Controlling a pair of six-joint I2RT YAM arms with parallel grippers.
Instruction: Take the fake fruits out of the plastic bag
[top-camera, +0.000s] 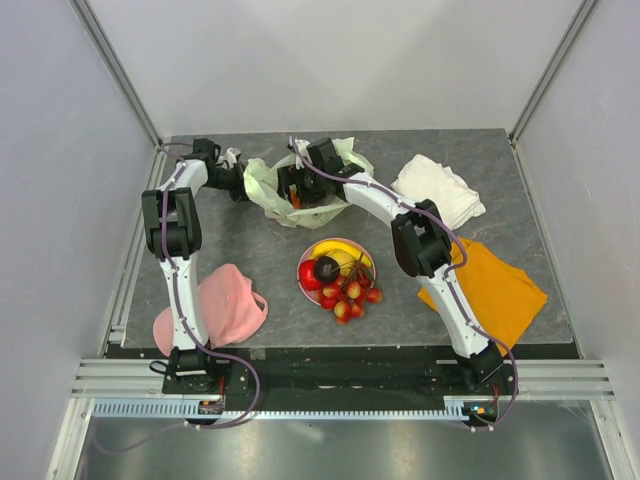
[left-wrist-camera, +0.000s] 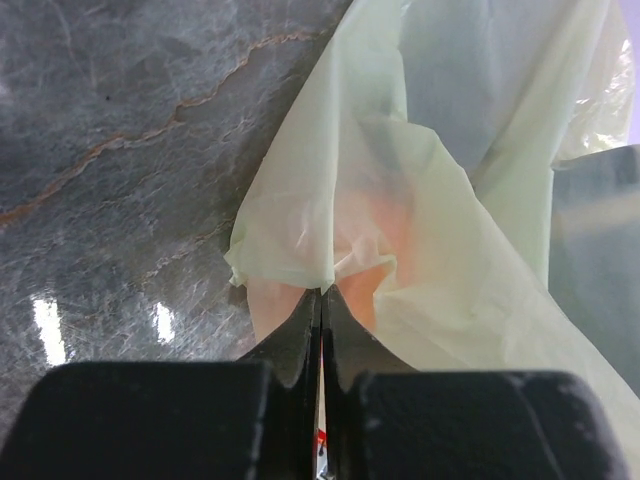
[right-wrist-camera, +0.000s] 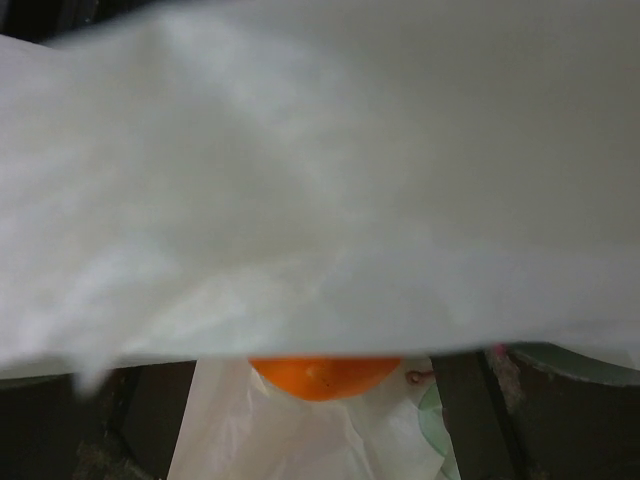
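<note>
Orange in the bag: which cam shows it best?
Right wrist: the orange shows bare, partly covered by the plastic bag. Left wrist gives only an orange glow through the film; top view only a sliver at the bag mouth.

My left arm (top-camera: 178, 215) stands up from its base at 7 o'clock, folds at the elbow and points its wrist toward 3 o'clock. There my left gripper (left-wrist-camera: 321, 295) has its jaws pressed tight on a fold of the plastic bag (left-wrist-camera: 450, 250). My right arm (top-camera: 420, 240) stretches from 5 o'clock toward 11, and my right gripper (top-camera: 293, 190) is tipped downward with its jaws spread wide.
</note>
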